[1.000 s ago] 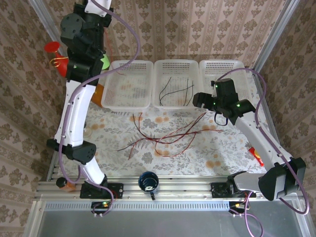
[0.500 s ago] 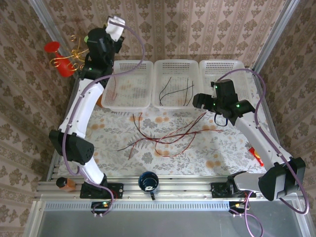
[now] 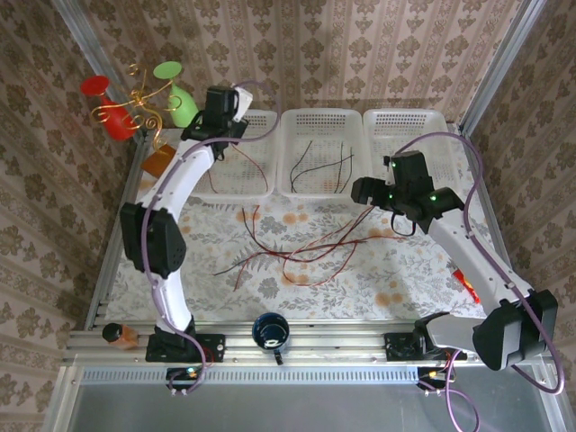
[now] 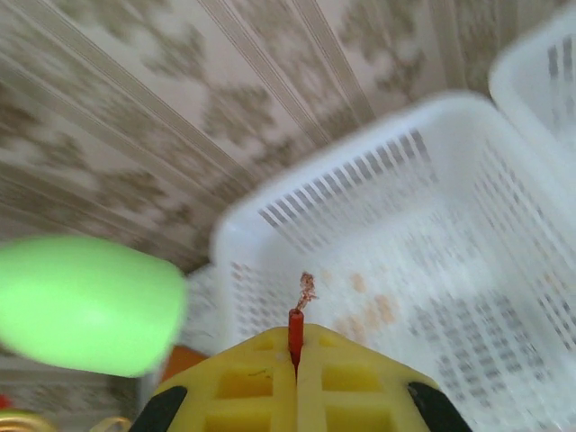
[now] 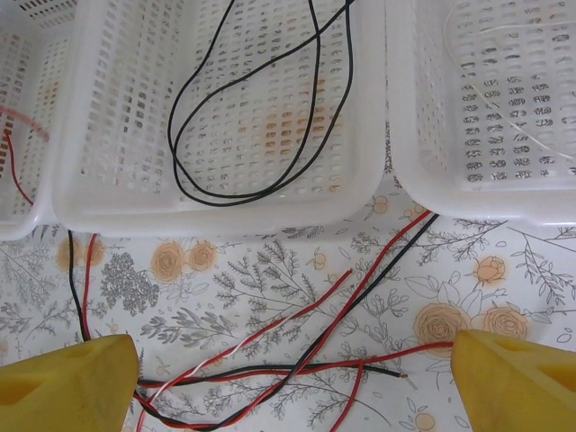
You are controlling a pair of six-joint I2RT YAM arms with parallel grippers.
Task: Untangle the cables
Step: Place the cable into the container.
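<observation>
My left hand (image 4: 295, 353) pinches a light, limp red cable (image 4: 295, 324) by its tip over the upper-left basket (image 3: 220, 187), while my right hand (image 5: 290, 382) gapes wide above the tangle (image 3: 297, 250) at the centre of the bench (image 3: 193, 238), which I'd take by a loose end.

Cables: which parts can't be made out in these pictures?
Left wrist: the red cable runs hidden behind the shut left gripper; its tip pokes out.
Top external: crossings in the tangle are too thin to sort.
Right wrist: the tangle is cut off by the bottom edge between the open right gripper.
</observation>
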